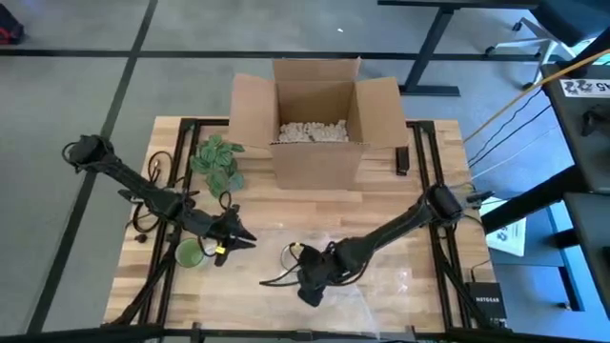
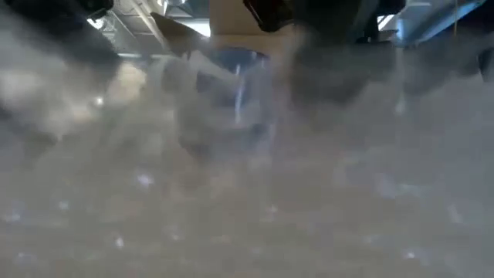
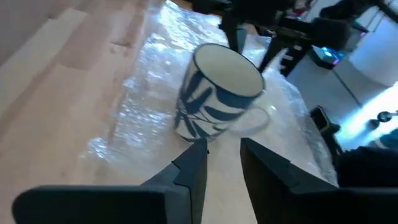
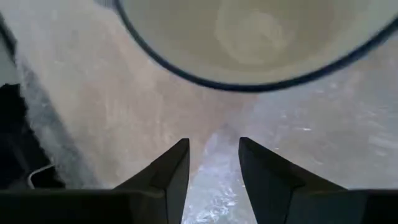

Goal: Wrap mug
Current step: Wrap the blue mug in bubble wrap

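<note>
The mug (image 3: pixel 219 92) is white with blue leaves. It stands on the bubble wrap (image 3: pixel 149 106) on the wooden table (image 1: pixel 381 205), near the front. The left gripper (image 3: pixel 222 163) hovers just beside the mug with its 2 fingers a little apart, holding nothing. The right gripper (image 4: pixel 213 163) is right over the mug's rim, also open and empty. A cardboard box (image 1: pixel 317 119) sits at the back.

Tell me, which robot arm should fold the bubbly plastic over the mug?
Probably the right. The right gripper sits over the bubble wrap, fingers open on either side of a raised fold of it just below the mug. The left gripper, also open, is beside the mug, over the sheet.
</note>
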Tool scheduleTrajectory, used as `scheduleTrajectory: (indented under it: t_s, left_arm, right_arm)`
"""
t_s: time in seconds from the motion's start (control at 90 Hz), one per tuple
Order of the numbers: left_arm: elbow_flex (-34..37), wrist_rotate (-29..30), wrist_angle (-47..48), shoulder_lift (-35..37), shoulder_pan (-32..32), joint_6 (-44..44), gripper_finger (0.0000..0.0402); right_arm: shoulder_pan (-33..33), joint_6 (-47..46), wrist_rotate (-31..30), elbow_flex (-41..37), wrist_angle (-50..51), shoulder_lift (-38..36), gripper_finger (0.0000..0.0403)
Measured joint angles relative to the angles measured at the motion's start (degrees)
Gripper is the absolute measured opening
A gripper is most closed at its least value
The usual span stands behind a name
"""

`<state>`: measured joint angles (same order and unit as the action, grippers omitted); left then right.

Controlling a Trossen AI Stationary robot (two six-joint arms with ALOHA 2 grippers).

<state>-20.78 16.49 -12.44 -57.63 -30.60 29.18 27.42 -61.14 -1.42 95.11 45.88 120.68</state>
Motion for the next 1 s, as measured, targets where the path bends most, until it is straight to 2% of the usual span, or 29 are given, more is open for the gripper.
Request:
scheduleTrajectory:
  t_s: [0.133, 0.189, 0.433, 0.7, 0.867, 1.0]
  left_arm:
    - [0.0, 0.0, 0.0, 0.0, -1.7, 0.8, 0.0079]
    - [0.0, 0.0, -0.1, 0.0, -2.4, 1.0, 0.0079]
    - [0.0, 0.4, -0.1, 0.0, -5.0, 1.9, 0.0079]
    - [0.0, 5.3, 2.9, 3.1, -5.3, 0.2, 0.0079]
    - [0.0, 7.6, 8.0, 8.0, -5.3, -0.2, 0.0079]
    - [0.0, 8.3, 10.6, 11.7, -5.3, -0.5, 0.0079]
  right_arm:
    - [0.0, 0.3, -0.8, 0.0, -0.1, 0.2, 0.0027]
    - [0.0, 0.9, -1.5, 0.0, -0.3, 0.2, 0.0010]
    - [0.7, -0.8, -2.8, 0.0, 1.9, -0.5, 0.0001]
    - [2.0, -3.0, -11.9, 5.6, 15.0, -5.2, 0.0000]
    - [1.1, 1.8, -16.1, 11.4, 17.6, -5.5, 0.0000]
    - [-0.3, 6.5, -19.5, 14.1, 14.6, -5.5, 0.0000]
